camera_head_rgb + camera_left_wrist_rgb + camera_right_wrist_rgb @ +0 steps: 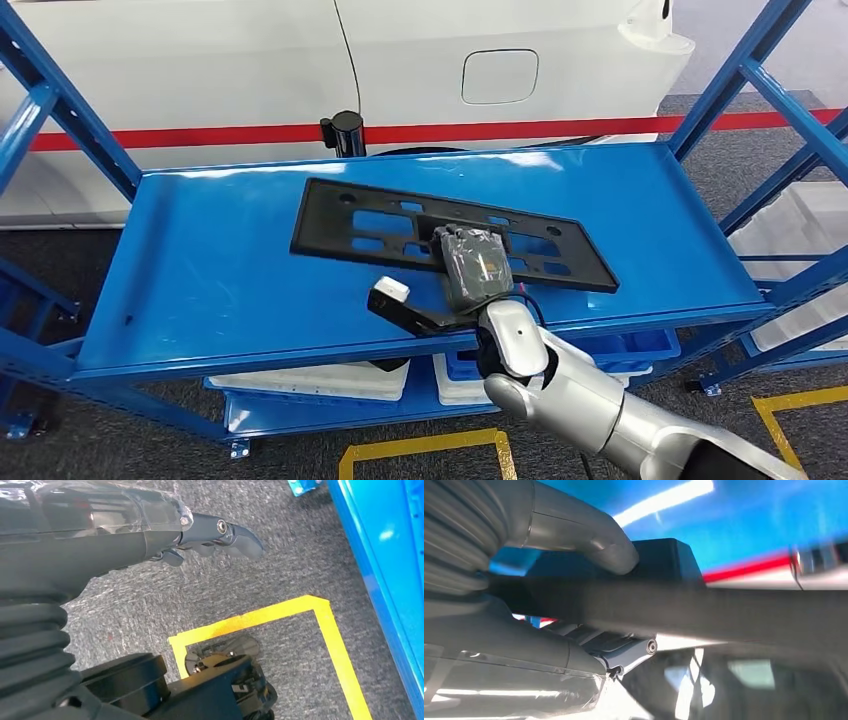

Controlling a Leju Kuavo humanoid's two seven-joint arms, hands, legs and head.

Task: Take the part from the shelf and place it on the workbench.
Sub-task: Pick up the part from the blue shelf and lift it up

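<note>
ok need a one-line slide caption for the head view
Right hand grips the near edge of the black plastic part held up above the blue shelf, beside a white car.

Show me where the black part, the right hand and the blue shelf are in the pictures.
black part [380, 222]: head view, on its flat left half.
right hand [472, 265]: head view, on the hand's back, over the part.
blue shelf [200, 270]: head view, on bare surface left of the part.

Grey carpet [150, 605], yellow floor tape [280, 615]

We see a long flat black plastic part [450, 235] with a matt surface, held above a glossy blue painted metal shelf [220, 270]. The right hand [470, 265] has a smooth grey plastic cover. The grey carpet floor [150, 610] looks rough.
</note>
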